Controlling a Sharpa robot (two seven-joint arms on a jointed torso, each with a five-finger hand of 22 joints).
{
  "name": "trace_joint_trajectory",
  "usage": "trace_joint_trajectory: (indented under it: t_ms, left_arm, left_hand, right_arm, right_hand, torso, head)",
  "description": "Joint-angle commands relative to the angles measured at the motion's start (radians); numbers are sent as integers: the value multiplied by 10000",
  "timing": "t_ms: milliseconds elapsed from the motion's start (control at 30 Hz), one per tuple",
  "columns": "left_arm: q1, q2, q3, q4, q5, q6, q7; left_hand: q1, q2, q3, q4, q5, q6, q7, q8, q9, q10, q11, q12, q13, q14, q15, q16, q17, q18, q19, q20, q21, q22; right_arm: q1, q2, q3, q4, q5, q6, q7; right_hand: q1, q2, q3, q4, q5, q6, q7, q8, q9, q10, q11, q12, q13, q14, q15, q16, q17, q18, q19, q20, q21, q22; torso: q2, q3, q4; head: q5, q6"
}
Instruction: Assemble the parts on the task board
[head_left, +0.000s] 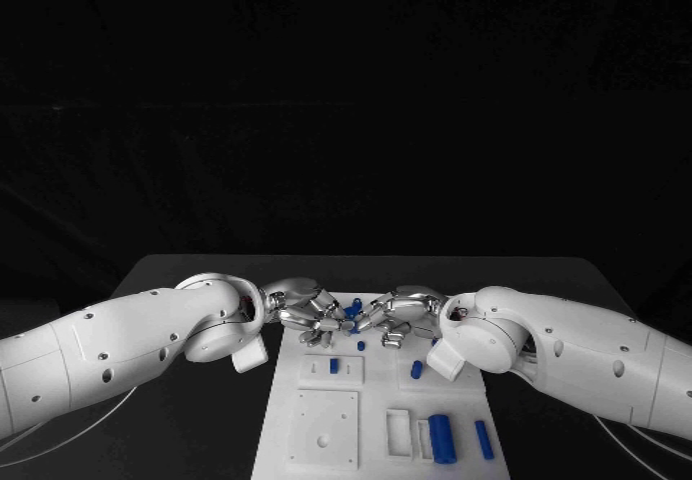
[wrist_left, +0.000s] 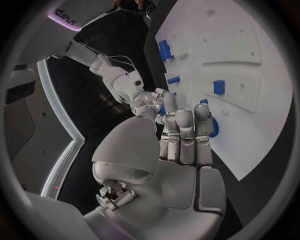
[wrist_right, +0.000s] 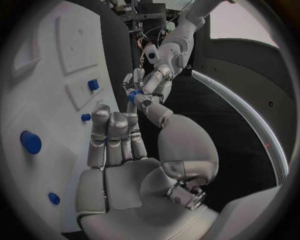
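At centre frame, over the white task board (head_left: 320, 440), our silver left hand (head_left: 300, 305) and right hand (head_left: 398, 312) pinch one small blue part (head_left: 352, 311) together — a handover, we judge; next, one releases.

One piece of lettering could be read. In the left wrist view, dark letters stood on the broad grey panel at the upper left, seen upside down and partly cut off; they seemed to spell "sharpa", though the first letters were unclear. No text, numbers or signs could be read on the board (head_left: 378, 420) or the parts.
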Motion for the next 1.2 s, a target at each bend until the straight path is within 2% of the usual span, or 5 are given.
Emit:
trace_joint_trajectory:
  t_ms: [33, 400, 667, 967, 1200]
  left_arm:
    - [13, 34, 15, 46, 389, 239, 72]
    - [13, 27, 15, 21, 920, 428, -61]
    - [15, 31, 14, -8, 1337, 388, -150]
    - [16, 39, 14, -16, 1406, 368, -210]
    - [21, 52, 13, -19, 1449, 506, -368]
  left_hand:
    - [-18, -12, -21, -26, 49, 384, -3, -1, 15, -103, 38, 47, -11, -47, -5, 47, -14, -123, -49, -1036, 61, 187]
    - [703, -302, 90, -131, -305, 482, -28, -15, 133, -108, 19, 74, -29, -106, -23, 89, -22, -150, -99, -1058, 111, 181]
    - [1328, -242, 191, -264, -192, 602, -55, 3, 227, -79, 0, 87, -47, -166, -38, 129, -24, -182, -159, -1059, 130, 182]
    - [1471, -124, 222, -228, -292, 669, -70, 26, 286, -43, -11, 95, -56, -173, -47, 156, -23, -206, -163, -1059, 149, 181]
    - [1095, -112, 86, -4, -686, 678, -67, -29, 344, -9, -9, 84, -83, -164, -47, 179, -44, -233, -129, -1074, 180, 166]
  right_arm:
    - [-9, 29, -4, -3, -110, 157, 11]
    - [-9, 35, -4, -3, -124, 159, 12]
    - [-9, 44, -4, 1, -136, 178, 13]
    - [-9, 54, -4, 20, -223, 192, 0]
    - [-9, 59, -4, 20, -246, 163, 3]
  right_hand:
    - [1, -62, 59, -20, -36, 222, 171, 39, 14, 63, 17, -2, 7, 19, -62, 55, 11, 144, 8, -93, 32, 185]
    - [0, -65, 69, -19, -42, 221, 171, 37, 23, 64, 17, -3, 9, 19, -62, 56, 12, 144, 9, -95, 33, 185]
    - [-1, -64, 75, -19, -47, 221, 171, 36, 29, 65, 17, -3, 10, 19, -62, 56, 13, 144, 10, -96, 34, 185]
    - [-2, -65, 82, -19, -50, 221, 171, 35, 35, 66, 17, -4, 11, 20, -63, 57, 14, 144, 11, -97, 35, 185]
    - [-3, -66, 87, -20, -53, 221, 171, 33, 40, 67, 17, -4, 12, 20, -63, 57, 14, 144, 12, -98, 36, 185]
  torso:
    - [3, -1, -2]
    - [2, -1, 1]
    - [1, -1, 1]
    - [2, 0, 0]
    - [1, 3, -4]
  head:
    - [0, -9]
    - [-10, -20]
    - [-16, -24]
    - [-16, -25]
    - [-5, -49]
